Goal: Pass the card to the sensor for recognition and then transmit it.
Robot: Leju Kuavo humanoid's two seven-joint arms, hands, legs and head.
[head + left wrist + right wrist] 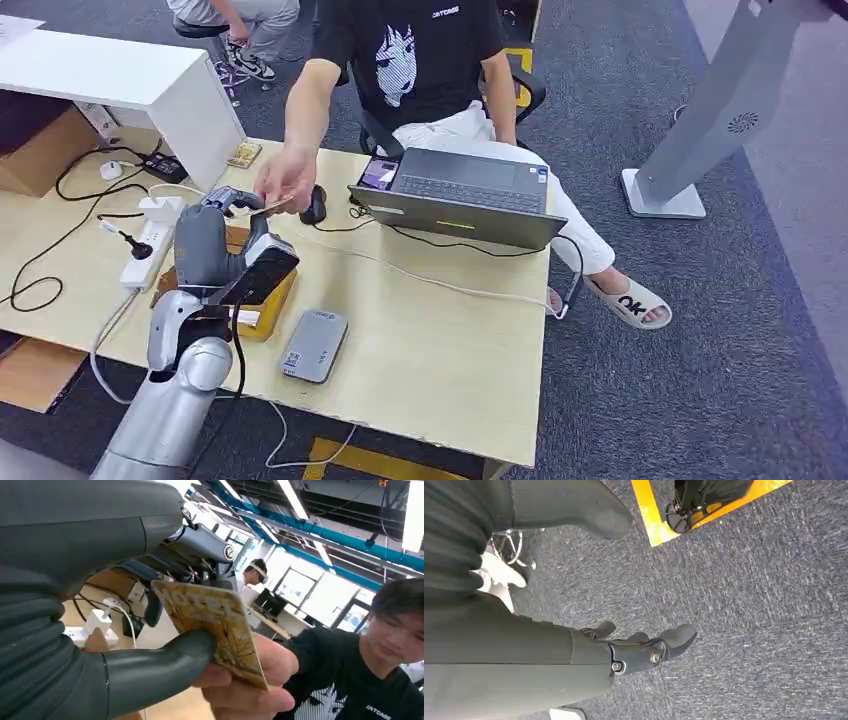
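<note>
The left hand [228, 215] is raised over the wooden table [440, 350], above a small wooden box [268, 305] at the table's left part. It pinches the card [212, 625] between its thick grey thumb [165, 662] and the darker fingers [200, 545], so this hand is clamped on the card. In the head view the card [272, 207] shows as a thin pale strip between the robot's hand and the person's hand [285, 178]. In the left wrist view the person's fingers touch the far side of the same card, so both hold it together. The card has a yellow and brown pattern.

The grey sensor [314, 345] lies flat on the table, just beside the wooden box and nearer to the robot than the card. An open laptop [460, 195] stands in front of the seated person, and a dark mouse [314, 205] is near the person's hand. A white power strip [150, 245] lies at the left of the table.

The right hand [639, 650] hangs over the grey carpet floor [764, 605]. Its fingers are apart and it holds nothing.
</note>
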